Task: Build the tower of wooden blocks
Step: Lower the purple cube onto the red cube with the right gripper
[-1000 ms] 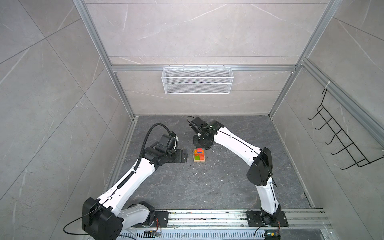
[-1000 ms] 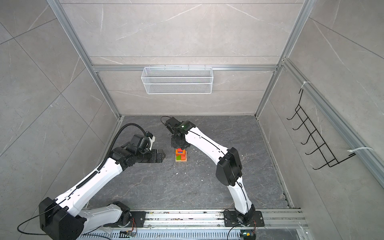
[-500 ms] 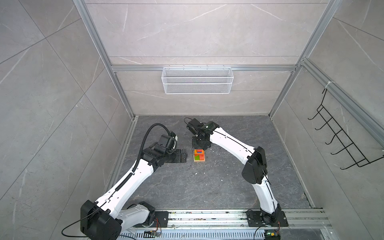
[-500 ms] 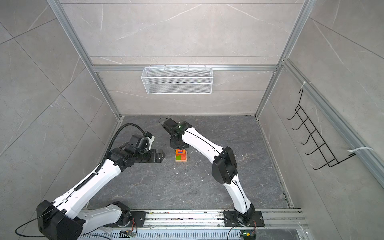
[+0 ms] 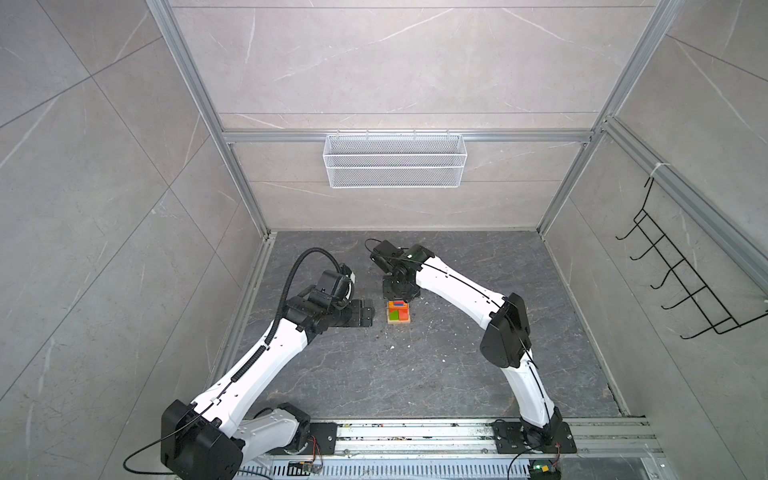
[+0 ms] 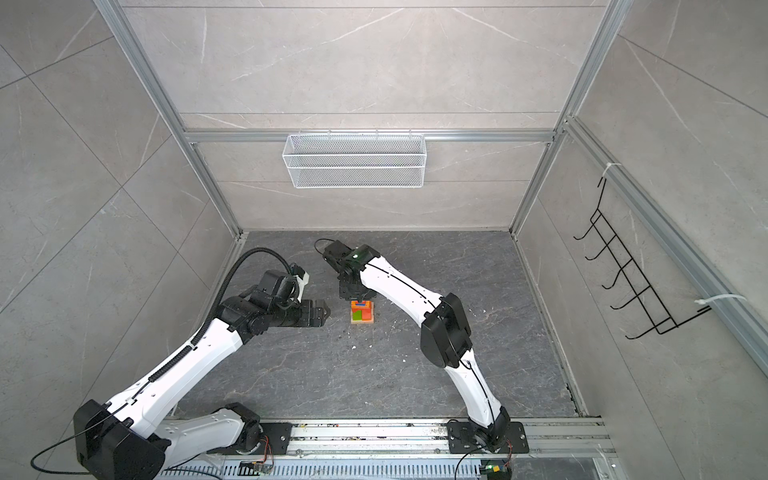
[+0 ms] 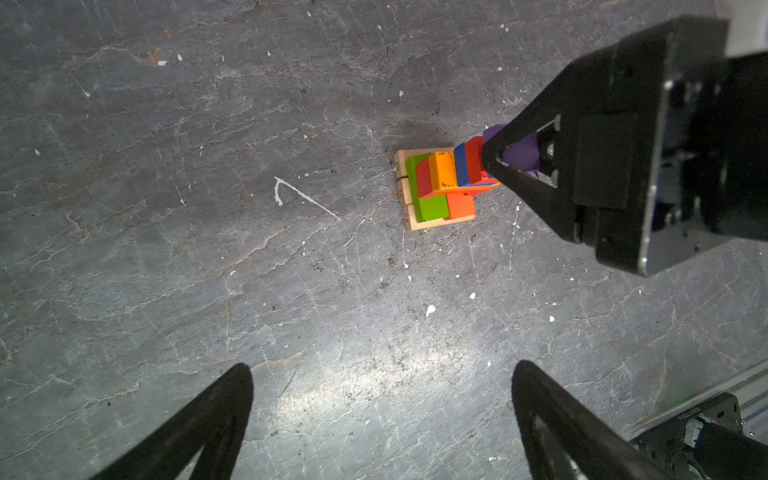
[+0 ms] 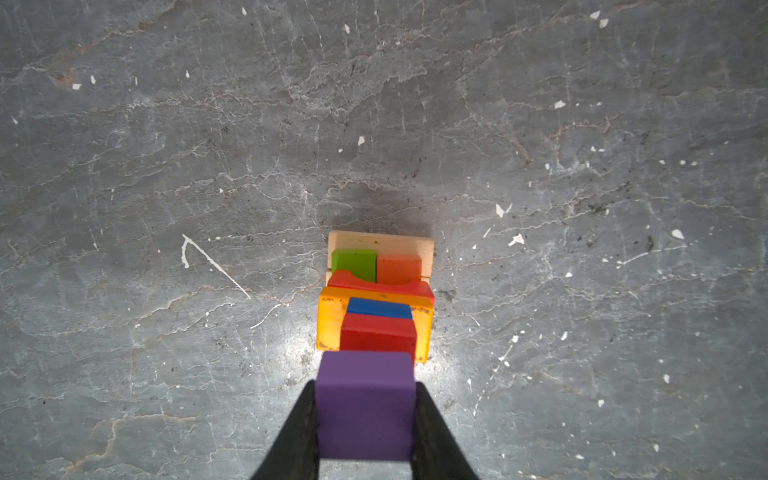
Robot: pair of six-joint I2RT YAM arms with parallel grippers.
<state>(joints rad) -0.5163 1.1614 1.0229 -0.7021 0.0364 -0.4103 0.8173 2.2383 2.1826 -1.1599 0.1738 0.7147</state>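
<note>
The wood block tower (image 5: 398, 315) (image 6: 362, 312) stands mid-floor on tan base bars, with a green and an orange-red slab, then red, orange and blue pieces (image 8: 376, 303) (image 7: 442, 183). My right gripper (image 8: 365, 388) (image 5: 399, 296) hangs directly over it, shut on a purple block (image 8: 365, 405) (image 7: 521, 151). That block sits right at the tower's top red piece; I cannot tell whether it touches. My left gripper (image 7: 382, 368) (image 5: 368, 316) is open and empty, just left of the tower and apart from it.
A white wire basket (image 5: 395, 160) hangs on the back wall and a black hook rack (image 5: 685, 282) on the right wall. The arms' mounting rail (image 5: 415, 434) runs along the front edge. White chips dot the grey floor.
The right arm has shifted a little to the left and down, its gripper staying over the tower with the purple block. The left arm has barely moved.
</note>
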